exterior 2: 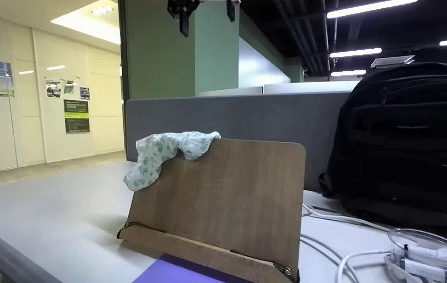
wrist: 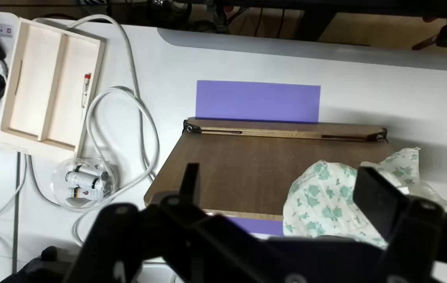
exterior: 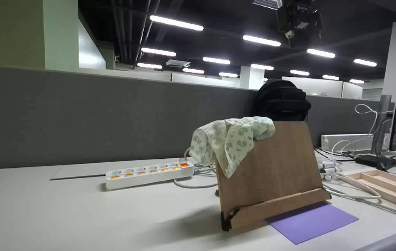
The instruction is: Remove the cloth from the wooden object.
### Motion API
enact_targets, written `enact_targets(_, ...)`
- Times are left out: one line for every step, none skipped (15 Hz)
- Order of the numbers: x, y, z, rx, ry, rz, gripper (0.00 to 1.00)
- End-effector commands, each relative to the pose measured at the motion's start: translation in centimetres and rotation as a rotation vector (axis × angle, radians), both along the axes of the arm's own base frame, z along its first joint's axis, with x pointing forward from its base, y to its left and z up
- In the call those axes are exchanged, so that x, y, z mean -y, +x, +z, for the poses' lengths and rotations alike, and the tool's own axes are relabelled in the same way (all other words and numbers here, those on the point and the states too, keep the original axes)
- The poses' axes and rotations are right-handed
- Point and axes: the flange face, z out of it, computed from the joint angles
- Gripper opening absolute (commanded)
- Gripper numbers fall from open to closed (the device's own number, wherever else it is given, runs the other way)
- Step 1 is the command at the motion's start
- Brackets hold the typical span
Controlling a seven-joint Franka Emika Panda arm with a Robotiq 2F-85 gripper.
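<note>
- The gripper (exterior 2: 207, 23) hangs well above the tilted wooden stand (exterior: 278, 164), its jaws spread wide.
- The leaf-patterned cloth (exterior: 238, 139) drapes over the stand's top edge, at one corner.
- A purple sheet (exterior: 313, 223) lies on the desk (exterior: 62, 209), partly under the stand.
- A black backpack (exterior 2: 408, 153) stands near the grey partition (exterior: 114, 115).
</note>
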Motion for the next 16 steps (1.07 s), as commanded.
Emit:
enact_targets(0.0,0.04,0.04,0.001,0.0,0.0,1.0)
enact_targets(0.0,0.05,0.05,0.002,0.0,0.0,1.0)
enact_targets(0.0,0.05,0.06,0.002,0.0,0.0,1.0)
enact_targets(0.0,0.05,0.06,0.002,0.0,0.0,1.0)
enact_targets(0.0,0.05,0.06,0.002,0.0,0.0,1.0)
enact_targets(0.0,0.05,0.06,0.002,0.0,0.0,1.0)
enact_targets(0.0,0.05,0.06,0.002,0.0,0.0,1.0)
enact_targets(0.0,0.05,0.06,0.002,0.0,0.0,1.0)
enact_targets(0.0,0.05,0.06,0.002,0.0,0.0,1.0)
enact_targets(0.0,0.05,0.06,0.002,0.0,0.0,1.0)
enact_targets(0.0,0.05,0.06,0.002,0.0,0.0,1.0)
enact_targets(0.0,0.05,0.06,0.002,0.0,0.0,1.0)
enact_targets(0.0,0.05,0.06,0.002,0.0,0.0,1.0)
enact_targets(0.0,0.05,0.06,0.002,0.0,0.0,1.0)
enact_targets(-0.36,0.24,-0.32,0.004,-0.007,0.015,1.0)
enact_targets(-0.87,0.55,-0.92,0.002,-0.018,0.02,1.0)
